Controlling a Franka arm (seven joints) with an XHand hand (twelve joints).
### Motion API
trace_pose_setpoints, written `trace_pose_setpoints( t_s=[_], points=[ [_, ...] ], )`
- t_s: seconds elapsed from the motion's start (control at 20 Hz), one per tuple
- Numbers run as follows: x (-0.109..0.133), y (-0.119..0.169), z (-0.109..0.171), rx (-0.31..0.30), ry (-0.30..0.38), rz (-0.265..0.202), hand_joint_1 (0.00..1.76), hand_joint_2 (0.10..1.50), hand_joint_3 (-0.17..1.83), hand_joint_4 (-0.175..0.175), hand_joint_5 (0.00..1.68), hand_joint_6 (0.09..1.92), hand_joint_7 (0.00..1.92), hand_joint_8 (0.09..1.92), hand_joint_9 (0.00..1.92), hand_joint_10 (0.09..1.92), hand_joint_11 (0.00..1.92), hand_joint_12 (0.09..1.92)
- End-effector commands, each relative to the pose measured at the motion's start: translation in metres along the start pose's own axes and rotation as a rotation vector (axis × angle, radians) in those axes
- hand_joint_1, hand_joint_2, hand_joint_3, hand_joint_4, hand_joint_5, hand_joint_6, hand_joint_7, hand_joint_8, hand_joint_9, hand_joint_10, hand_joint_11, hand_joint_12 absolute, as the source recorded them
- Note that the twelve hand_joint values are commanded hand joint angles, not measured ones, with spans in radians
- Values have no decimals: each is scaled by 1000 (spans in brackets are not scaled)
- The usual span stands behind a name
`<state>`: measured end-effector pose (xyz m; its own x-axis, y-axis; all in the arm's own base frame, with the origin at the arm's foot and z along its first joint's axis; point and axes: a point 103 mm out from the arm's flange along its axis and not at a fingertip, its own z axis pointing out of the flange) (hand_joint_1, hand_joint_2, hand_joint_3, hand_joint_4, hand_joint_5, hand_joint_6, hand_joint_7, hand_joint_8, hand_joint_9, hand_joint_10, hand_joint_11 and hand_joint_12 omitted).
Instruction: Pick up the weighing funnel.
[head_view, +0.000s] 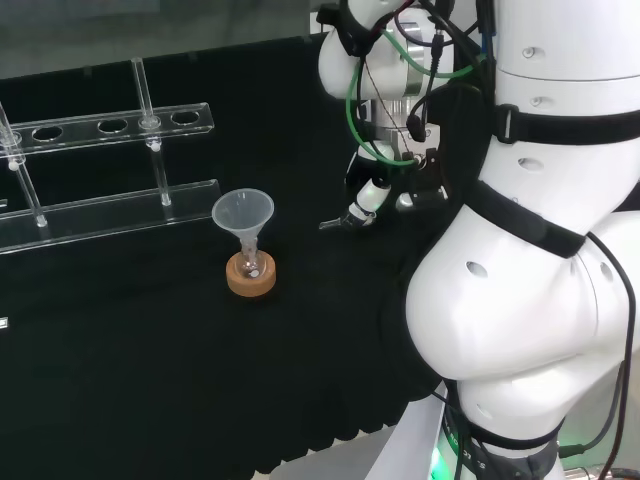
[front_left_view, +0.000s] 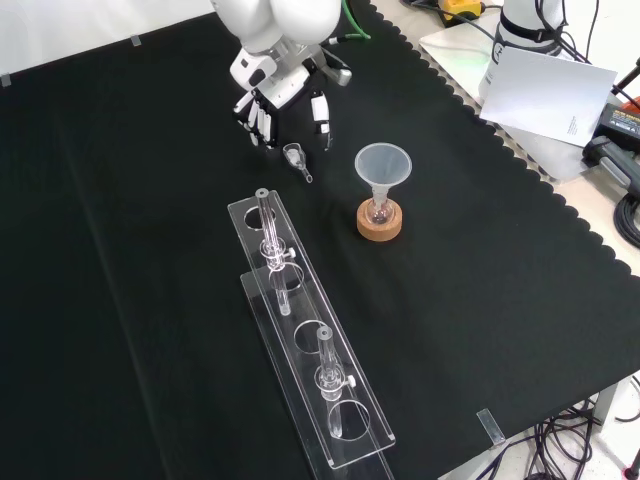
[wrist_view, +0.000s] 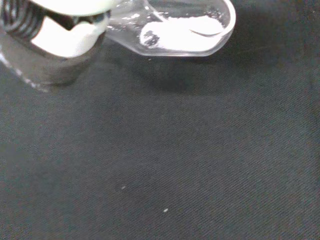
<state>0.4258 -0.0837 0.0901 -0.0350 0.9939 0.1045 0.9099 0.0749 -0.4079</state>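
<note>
Black-clothed tabletop (front_left_view: 120, 300). Clear plastic rack (front_left_view: 298, 300) toward its near edge in the front view. Black-and-white hand (front_left_view: 272, 80) near the far edge, open, fingers (front_left_view: 260, 122) partly bent, pointing down. Clear cone funnel (front_left_view: 382, 165) in a flask (front_left_view: 378, 208) on a cork ring (front_left_view: 380, 224), mid-tabletop. Small clear scoop-shaped weighing funnel (front_left_view: 296, 155) lying just by the fingertips, ungrasped, apparently holding white powder (wrist_view: 185, 35). Risk: tipping and spilling it through an off-centre close.

weighing funnel (wrist_view: 187, 31): clear, white material inside | robot hand (wrist_view: 65, 37): just beside it | black cloth (wrist_view: 175, 165): beneath
</note>
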Motion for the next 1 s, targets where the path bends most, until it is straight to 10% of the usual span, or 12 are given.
trace_pose_setpoints(
  t_s=[0.05,1.0],
  points=[
    [-11,7,3,9,-8,-22,905,524,673,119,907,192,934,379,621,446,42,1525],
    [-11,3,23,-35,37,-33,910,520,719,125,865,438,970,390,649,429,44,1522]
  ],
)
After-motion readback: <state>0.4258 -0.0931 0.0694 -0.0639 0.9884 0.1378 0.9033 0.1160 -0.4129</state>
